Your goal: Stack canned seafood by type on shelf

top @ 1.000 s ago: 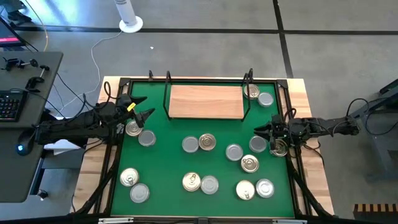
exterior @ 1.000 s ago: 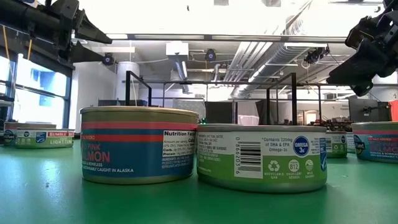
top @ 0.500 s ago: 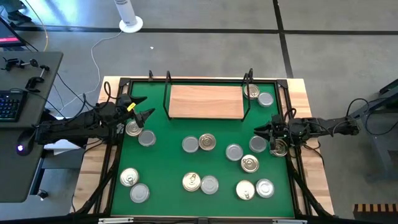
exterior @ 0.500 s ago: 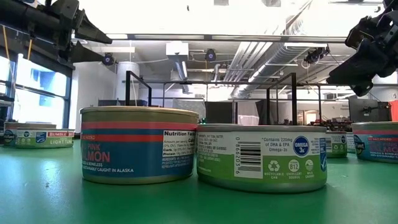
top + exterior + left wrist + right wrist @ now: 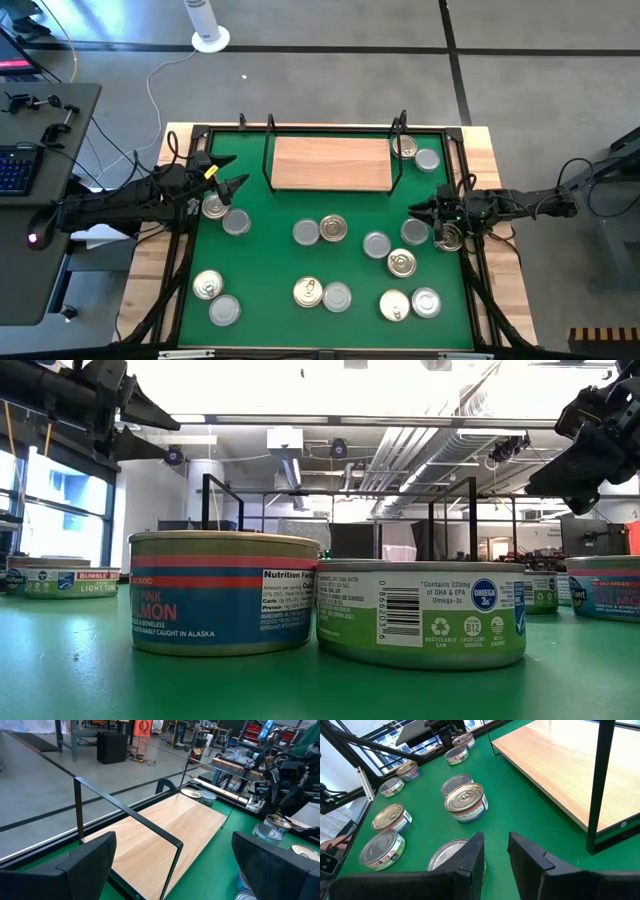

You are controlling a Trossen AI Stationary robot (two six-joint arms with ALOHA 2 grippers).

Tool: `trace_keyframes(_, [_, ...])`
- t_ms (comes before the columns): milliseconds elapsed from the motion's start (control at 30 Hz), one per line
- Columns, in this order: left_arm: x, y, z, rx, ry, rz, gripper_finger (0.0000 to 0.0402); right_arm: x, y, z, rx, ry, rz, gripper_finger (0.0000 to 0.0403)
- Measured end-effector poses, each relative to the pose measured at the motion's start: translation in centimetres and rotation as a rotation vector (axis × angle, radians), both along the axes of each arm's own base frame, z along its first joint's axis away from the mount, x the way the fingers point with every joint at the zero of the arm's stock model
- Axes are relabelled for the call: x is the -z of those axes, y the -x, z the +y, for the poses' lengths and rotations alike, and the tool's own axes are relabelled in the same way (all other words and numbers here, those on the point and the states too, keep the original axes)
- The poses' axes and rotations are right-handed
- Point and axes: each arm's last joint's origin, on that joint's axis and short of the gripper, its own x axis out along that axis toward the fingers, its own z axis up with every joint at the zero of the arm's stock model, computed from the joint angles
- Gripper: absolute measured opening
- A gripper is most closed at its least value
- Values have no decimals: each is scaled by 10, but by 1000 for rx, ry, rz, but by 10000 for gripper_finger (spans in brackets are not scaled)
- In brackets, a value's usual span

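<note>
Several round tins, some with gold lids and some with silver lids, stand on their bases across the green mat. Two more tins sit beside the right end of the wooden shelf. That shelf is bare and rests at the mat's far side. My left gripper hovers wide open off the shelf's left end, its fingers far apart in the left wrist view. My right gripper hovers over the tins near the mat's right edge. Its fingers stand a narrow gap apart above a silver tin.
Black uprights stand at the shelf's ends, and a black frame borders the mat. In the low view a pink salmon tin and a green-labelled tin stand side by side up close. Bare green mat lies just in front of the shelf.
</note>
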Motion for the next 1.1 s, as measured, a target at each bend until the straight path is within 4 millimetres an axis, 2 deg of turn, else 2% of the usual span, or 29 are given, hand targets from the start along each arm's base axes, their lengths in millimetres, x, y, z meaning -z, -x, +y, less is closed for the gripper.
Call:
trace_keyframes(167, [0, 0, 0, 0, 0, 0, 383, 0, 0, -1, -48, 181, 23, 83])
trace_keyframes(500, [0, 0, 0, 0, 0, -1, 383, 0, 0, -1, -35, 174, 21, 83])
trace_keyframes(633, [0, 0, 0, 0, 0, 0, 383, -5, -2, -2, 30, 187, -27, 83])
trace_keyframes(700, [0, 0, 0, 0, 0, 0, 383, -13, -4, -3, 80, 120, -124, 83])
trace_keyframes(800, [0, 0, 0, 0, 0, 0, 383, -29, -8, -4, 205, -101, -324, 83])
trace_keyframes(867, [0, 0, 0, 0, 0, 0, 383, -34, -12, -5, 263, -115, -399, 83])
trace_keyframes(967, [0, 0, 0, 0, 0, -1, 383, -29, -25, -3, 273, -38, -431, 83])
trace_keyframes(1100, [0, 0, 0, 0, 0, -1, 383, -24, -50, 4, 99, -6, -452, 83])
